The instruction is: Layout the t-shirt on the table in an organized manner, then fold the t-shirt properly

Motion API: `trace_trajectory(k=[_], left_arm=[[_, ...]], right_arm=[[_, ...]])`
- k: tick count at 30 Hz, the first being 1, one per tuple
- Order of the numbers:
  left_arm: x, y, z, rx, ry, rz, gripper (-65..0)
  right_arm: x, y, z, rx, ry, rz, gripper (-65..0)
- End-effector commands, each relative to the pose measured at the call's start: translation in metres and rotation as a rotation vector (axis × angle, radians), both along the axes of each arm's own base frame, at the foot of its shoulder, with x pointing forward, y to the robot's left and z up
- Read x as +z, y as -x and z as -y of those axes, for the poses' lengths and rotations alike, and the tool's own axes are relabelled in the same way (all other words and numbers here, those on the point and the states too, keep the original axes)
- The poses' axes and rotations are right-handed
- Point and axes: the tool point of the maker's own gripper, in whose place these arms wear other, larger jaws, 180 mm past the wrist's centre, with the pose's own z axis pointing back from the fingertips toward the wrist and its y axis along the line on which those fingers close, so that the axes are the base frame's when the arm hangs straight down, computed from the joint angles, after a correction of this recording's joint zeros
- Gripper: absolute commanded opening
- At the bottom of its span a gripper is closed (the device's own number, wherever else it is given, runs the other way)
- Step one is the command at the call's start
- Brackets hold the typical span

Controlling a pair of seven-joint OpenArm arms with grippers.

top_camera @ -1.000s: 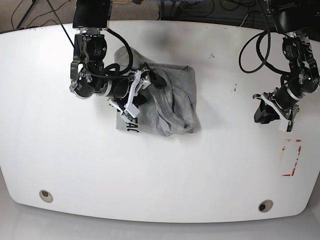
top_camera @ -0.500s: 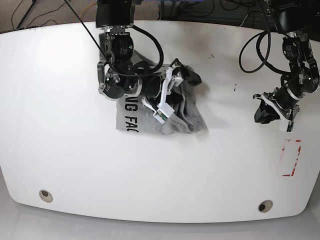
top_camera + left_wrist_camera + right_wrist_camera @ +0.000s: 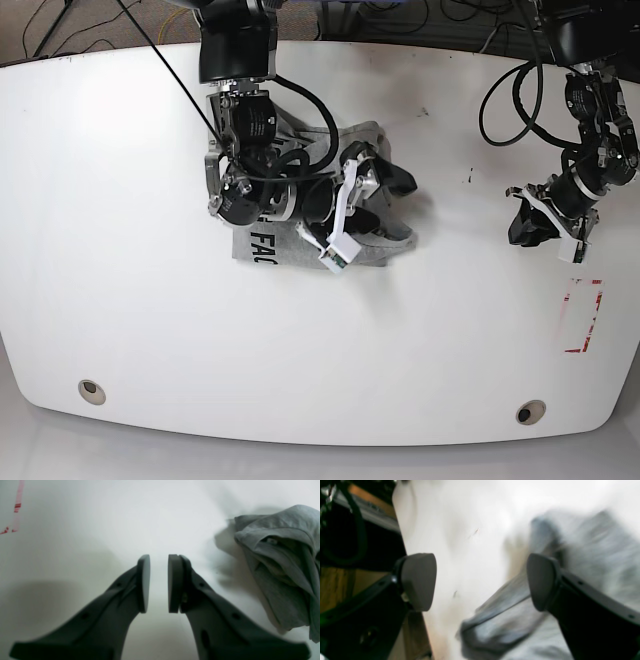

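The grey t-shirt (image 3: 262, 243) lies crumpled on the white table (image 3: 150, 300), left of the middle, with dark lettering showing at its near left corner. My right gripper (image 3: 375, 205) hangs over the shirt's right part with its jaws wide open. In the blurred right wrist view a fold of the t-shirt (image 3: 595, 542) runs under the right gripper (image 3: 480, 580), close to one finger (image 3: 542, 580). My left gripper (image 3: 530, 228) hovers at the table's right side, far from the cloth. The left gripper (image 3: 159, 582) has a narrow gap and holds nothing; the t-shirt (image 3: 280, 580) lies off to its left.
A red-outlined rectangle (image 3: 582, 315) marks the table near the right edge; part of this red mark (image 3: 16, 507) shows in the left wrist view. Two round grommet holes (image 3: 91, 390) (image 3: 530, 411) sit near the front edge. Cables lie beyond the far edge.
My right arm has swept rightward across the shirt, and the cloth's right part has bunched and shifted with it. The left arm has stayed still.
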Motion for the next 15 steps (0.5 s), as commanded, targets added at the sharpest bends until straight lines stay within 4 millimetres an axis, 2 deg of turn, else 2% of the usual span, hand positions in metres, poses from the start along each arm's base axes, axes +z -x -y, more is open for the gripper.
trace_trajectory(k=[1, 4, 8, 12, 15], left_arm=[[0.019, -0.008, -0.001, -0.010, -0.003, 0.064, -52.9], [0.027, -0.010, 0.006, -0.029, -0.009, 0.087, -52.9], [0.032, -0.007, 0.046, -0.117, 0.008, 0.110, -52.9], [0.046, -0.007, 0.071, -0.181, 0.004, 0.156, -52.9], [0.053, -0.006, 0.088, -0.229, -0.002, 0.176, -52.9]], right_arm=[[0.020, -0.016, 0.005, -0.031, -0.038, 0.057, -11.3], [0.017, -0.025, 0.024, -0.060, -0.002, 0.063, -11.3], [0.014, -0.035, 0.058, -0.106, 0.057, 0.082, -11.3], [0.013, -0.036, 0.081, -0.125, 0.115, 0.112, -11.3], [0.003, -0.027, 0.096, -0.132, 0.155, 0.100, -11.3]])
